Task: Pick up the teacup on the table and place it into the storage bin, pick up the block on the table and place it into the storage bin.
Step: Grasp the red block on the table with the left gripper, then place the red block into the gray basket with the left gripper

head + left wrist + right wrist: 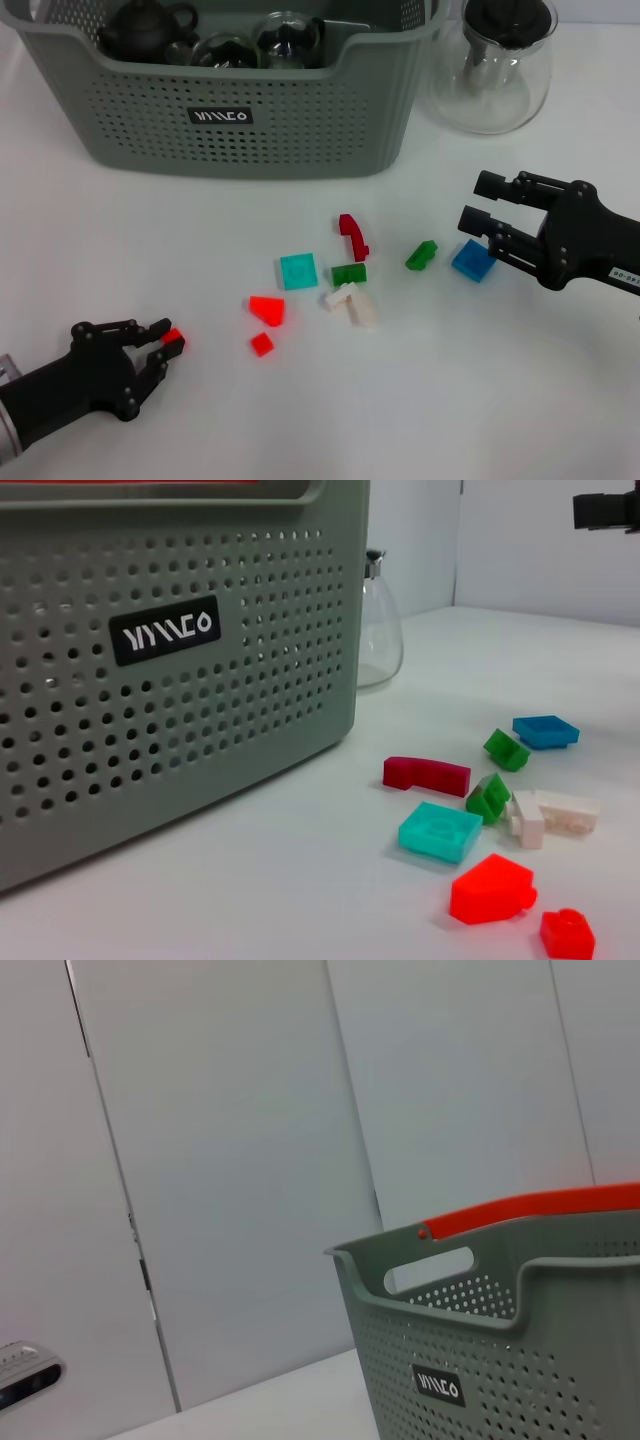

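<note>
The grey-green storage bin stands at the back of the table and also fills the left wrist view. Inside it are a black teapot and glass cups; no teacup shows on the table. Loose blocks lie mid-table: teal, dark red, two green, blue, white and two red. My left gripper is low at the near left, closing on a small red block. My right gripper hovers open just right of the blue block.
A clear glass carafe with a black lid stands right of the bin. The bin's perforated front wall carries a black label. Bare white tabletop lies between the left gripper and the bin.
</note>
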Motion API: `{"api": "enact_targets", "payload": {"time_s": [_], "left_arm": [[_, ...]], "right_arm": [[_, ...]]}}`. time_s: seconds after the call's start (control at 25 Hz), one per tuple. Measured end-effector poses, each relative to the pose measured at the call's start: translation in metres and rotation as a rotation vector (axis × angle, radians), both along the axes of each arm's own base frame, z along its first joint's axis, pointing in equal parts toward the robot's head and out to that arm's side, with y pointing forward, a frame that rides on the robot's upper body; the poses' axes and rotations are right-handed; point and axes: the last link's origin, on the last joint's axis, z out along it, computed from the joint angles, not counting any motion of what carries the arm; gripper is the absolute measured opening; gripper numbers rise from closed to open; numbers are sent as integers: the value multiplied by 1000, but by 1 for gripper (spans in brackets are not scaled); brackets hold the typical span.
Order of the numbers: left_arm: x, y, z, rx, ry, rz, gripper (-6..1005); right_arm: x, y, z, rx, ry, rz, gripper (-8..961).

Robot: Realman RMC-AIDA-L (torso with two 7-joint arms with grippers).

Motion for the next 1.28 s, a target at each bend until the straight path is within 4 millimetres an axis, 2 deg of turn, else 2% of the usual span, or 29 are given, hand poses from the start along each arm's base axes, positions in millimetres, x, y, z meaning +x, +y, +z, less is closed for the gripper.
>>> {"api": "enact_targets", "payload": {"time_s": [0.2,0.32,0.48,0.64,0.72,0.92,0.96,1.12,1.28], "left_arm": [[0,0,1,-5,-5,10,296],[2,1,7,-2,-50,28,180],[10,2,31,20,-165,43,190],[29,17,64,-1,-343,27,200],[43,31,80,-39,-443,15,205],[80,83,121,-143,-607,0,218],[84,90,127,-151,-611,-2,221],[120,141,162,-167,-616,-14,231],[150,187,184,-146,-554,25,241]], "right_arm": [[-1,0,0,0,3,4,505],[-1,0,1,0,5,5,504],[-1,0,1,1,6,5,504],[-2,1,1,0,7,8,504],[-2,1,1,0,7,11,504],[-3,1,1,0,7,12,504],[-3,1,1,0,7,12,504],[-3,2,1,0,7,13,504],[-4,2,1,2,7,17,504]]}}
